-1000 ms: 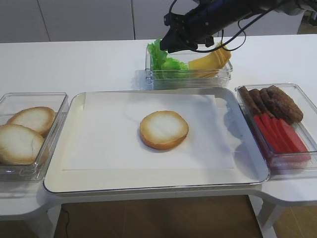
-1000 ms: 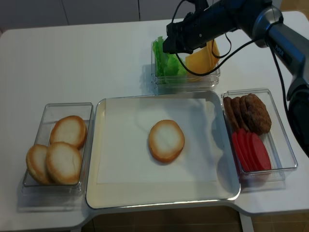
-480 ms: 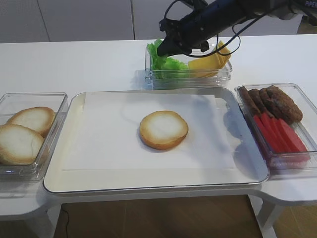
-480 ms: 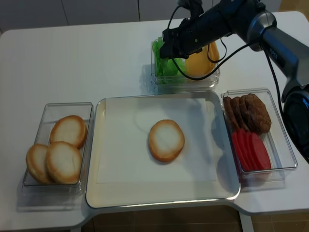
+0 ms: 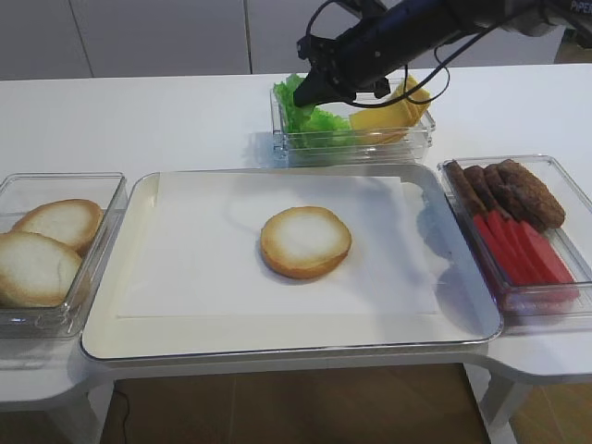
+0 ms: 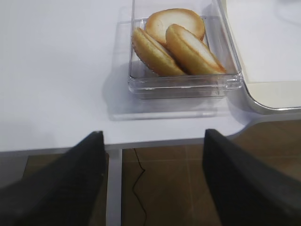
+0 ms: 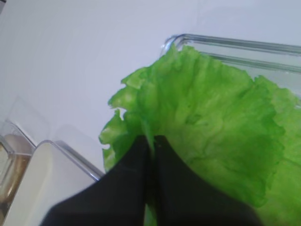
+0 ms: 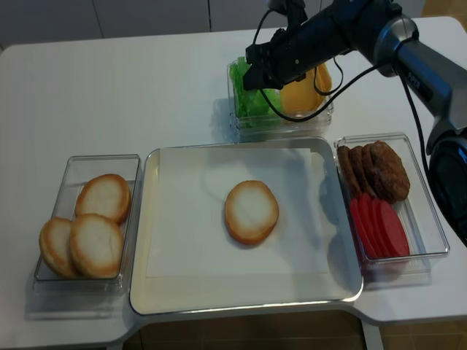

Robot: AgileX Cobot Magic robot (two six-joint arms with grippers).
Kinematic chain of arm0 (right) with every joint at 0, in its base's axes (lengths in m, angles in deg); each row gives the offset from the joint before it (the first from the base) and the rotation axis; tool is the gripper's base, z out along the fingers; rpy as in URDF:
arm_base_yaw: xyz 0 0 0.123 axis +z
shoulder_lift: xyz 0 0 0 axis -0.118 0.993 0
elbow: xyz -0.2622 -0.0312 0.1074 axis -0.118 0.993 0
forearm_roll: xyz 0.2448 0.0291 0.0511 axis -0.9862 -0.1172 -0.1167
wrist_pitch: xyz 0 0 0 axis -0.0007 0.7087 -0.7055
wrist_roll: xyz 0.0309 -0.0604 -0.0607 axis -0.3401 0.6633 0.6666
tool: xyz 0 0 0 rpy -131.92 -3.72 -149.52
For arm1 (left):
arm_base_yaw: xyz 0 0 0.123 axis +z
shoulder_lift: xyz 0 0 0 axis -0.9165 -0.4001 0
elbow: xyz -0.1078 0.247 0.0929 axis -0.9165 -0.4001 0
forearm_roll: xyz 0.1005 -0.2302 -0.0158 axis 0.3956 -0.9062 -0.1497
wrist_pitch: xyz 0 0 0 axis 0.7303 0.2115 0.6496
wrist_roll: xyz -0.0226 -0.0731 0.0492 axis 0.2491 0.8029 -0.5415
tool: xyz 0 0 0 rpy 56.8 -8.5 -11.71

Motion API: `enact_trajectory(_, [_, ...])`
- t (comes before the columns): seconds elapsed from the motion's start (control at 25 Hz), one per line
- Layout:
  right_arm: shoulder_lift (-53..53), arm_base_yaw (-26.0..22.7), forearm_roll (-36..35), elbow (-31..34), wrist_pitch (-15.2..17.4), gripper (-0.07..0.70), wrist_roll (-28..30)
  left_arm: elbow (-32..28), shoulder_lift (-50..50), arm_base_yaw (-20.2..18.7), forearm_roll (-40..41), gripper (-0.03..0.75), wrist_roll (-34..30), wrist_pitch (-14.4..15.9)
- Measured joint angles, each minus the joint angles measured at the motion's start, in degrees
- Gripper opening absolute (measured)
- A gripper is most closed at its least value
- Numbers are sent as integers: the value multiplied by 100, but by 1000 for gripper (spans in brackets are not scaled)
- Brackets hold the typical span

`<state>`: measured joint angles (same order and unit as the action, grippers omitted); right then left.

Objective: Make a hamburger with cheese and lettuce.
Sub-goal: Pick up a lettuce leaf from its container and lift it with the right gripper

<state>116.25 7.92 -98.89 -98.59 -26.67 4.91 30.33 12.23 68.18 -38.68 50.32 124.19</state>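
Observation:
A bun half (image 5: pixel 305 241) (image 8: pixel 251 211) lies cut face up on the white paper in the middle of the tray (image 5: pixel 111 347). The green frilly lettuce (image 5: pixel 298 113) (image 8: pixel 246 96) and the yellow cheese slices (image 5: pixel 396 112) (image 8: pixel 300 93) sit in a clear container at the back. My right gripper (image 5: pixel 310 93) (image 8: pixel 252 79) is at the lettuce end of that container. In the right wrist view it (image 7: pixel 151 141) is shut on an edge of the lettuce leaf (image 7: pixel 207 117). My left gripper (image 6: pixel 154 136) is open and empty, off the table's left front edge, and shows in neither high view.
A clear box at the left holds three bun halves (image 5: pixel 42 250) (image 6: pixel 176 44). A clear box at the right holds brown meat pieces (image 5: pixel 509 190) and red strips (image 5: pixel 523 250). The right arm and its cables hang over the back container.
My right gripper has shifted a little to the left over the lettuce end of the container. It has hardly moved in the last half second. The bun has not moved.

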Motion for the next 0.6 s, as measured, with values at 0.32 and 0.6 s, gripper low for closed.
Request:
enact_trajectory(0.32, [-355, 0, 301, 0, 93, 10, 0, 0, 0, 0, 0, 476, 0, 0])
enact_trajectory(0.6, [-613, -46, 508, 0, 276, 9, 0, 0, 0, 0, 0, 475, 0, 0])
